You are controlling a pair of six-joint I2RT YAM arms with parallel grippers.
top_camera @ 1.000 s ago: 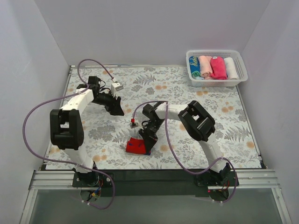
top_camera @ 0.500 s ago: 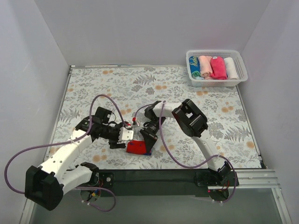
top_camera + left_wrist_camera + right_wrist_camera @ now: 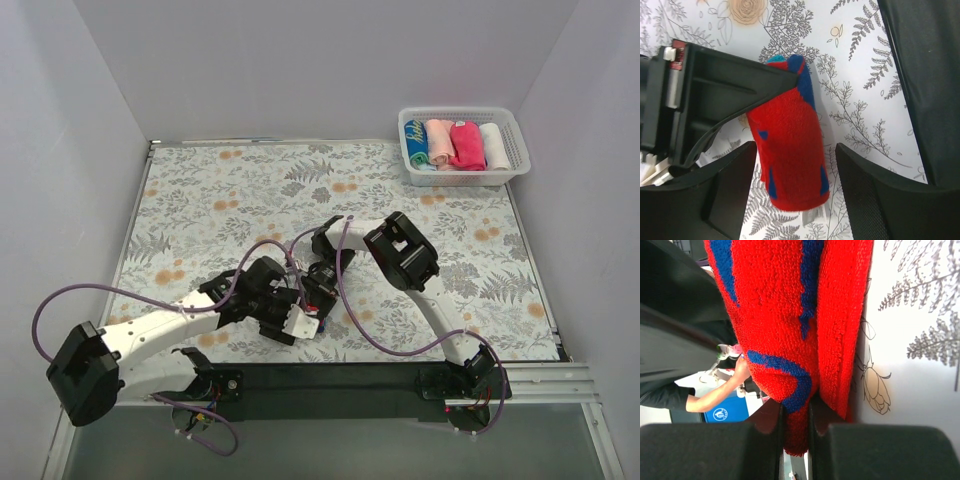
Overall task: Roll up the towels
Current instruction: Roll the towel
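Observation:
The red towel (image 3: pixel 790 145) with blue marks and a teal end lies as a short roll on the floral cloth. My left gripper (image 3: pixel 795 200) is open, with one finger (image 3: pixel 727 190) on each side of the roll's near end. My right gripper (image 3: pixel 796 435) is shut on a fold of the red towel (image 3: pixel 785 315) at its far end. In the top view both grippers, left (image 3: pixel 297 318) and right (image 3: pixel 318 292), meet at the front middle and hide the roll. The hot-pink towel (image 3: pixel 466 143) lies rolled in the basket.
The white slotted basket (image 3: pixel 465 177) at the back right holds several rolled towels. The grey-and-orange floral cloth (image 3: pixel 230 190) covers the table. The dark front edge (image 3: pixel 330 375) runs just in front of the left gripper. Purple cables loop beside both arms.
My left arm swung from the table's back left to the front middle, and its open jaws now straddle the red roll. My right gripper stayed on the towel.

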